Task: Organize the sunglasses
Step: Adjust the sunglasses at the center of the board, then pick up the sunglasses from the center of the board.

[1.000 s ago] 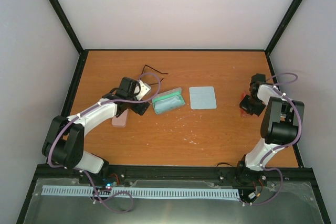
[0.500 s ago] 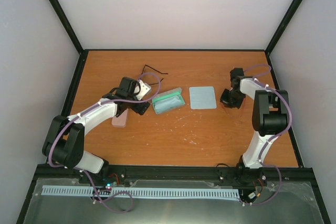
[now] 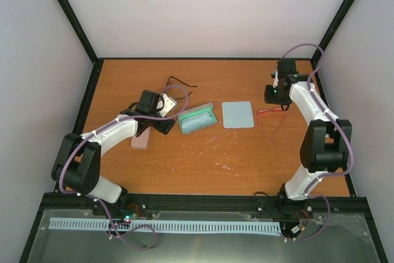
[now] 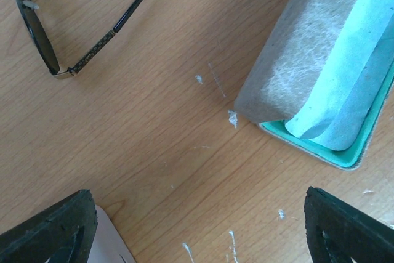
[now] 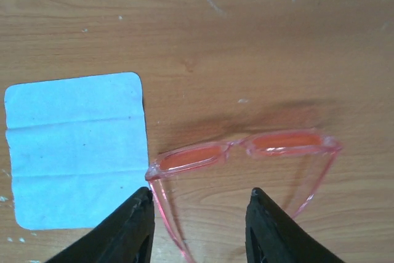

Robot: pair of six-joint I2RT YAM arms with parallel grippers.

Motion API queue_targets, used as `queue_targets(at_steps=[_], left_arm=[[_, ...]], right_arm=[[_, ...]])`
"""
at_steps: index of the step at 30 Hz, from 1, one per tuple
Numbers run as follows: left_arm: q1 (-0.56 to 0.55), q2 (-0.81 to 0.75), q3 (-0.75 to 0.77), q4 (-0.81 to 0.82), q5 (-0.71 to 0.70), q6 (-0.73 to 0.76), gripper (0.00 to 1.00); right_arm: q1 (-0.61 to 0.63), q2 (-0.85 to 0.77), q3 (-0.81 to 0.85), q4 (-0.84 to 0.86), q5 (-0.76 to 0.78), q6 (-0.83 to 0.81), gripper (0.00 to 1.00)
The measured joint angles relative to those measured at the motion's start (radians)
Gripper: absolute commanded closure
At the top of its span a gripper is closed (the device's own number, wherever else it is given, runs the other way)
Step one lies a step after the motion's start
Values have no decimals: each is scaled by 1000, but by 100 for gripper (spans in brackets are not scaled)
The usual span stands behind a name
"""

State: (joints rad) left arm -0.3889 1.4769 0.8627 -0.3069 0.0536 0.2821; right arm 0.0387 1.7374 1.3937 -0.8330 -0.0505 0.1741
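Little is looking done. On the left, the thin dark-framed sunglasses (image 4: 93, 52) are lying loose on the wooden tabletop (image 3: 209, 158), just beyond the left tool (image 4: 197, 229), which is hovering wide and empty. Beside it, the open grey felt case (image 4: 295, 72) is holding only a folded blue cloth (image 4: 351, 72). On the right, the translucent pink sunglasses (image 5: 191, 159) are lying beneath the right tool (image 5: 197, 226), partly open, gripping nothing.

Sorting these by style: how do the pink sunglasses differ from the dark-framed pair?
The pink sunglasses have a thick translucent frame; the dark pair has a thin one. The pink sunglasses lie right of the blue cloth; the dark pair lies beyond the grey case. Both rest on the table, arms unfolded.
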Motion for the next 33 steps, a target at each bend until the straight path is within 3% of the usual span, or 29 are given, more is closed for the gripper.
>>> queue_targets(at_steps=[7,15,19,33], left_arm=[[61,30,11,0,19,36,9],[118,49,45,2,33,94,9],[121,61,48,4,40,103,9],[121,93,59,0,44,101,9]], right_arm=[[-19,-84,-90,102,-1,-350,52],[-58,-191,-360,220,-132,-858,51],[-102,-196,-340,226,-172,-1037,48],[-122,-35,-265,245,-163,-1327,46]])
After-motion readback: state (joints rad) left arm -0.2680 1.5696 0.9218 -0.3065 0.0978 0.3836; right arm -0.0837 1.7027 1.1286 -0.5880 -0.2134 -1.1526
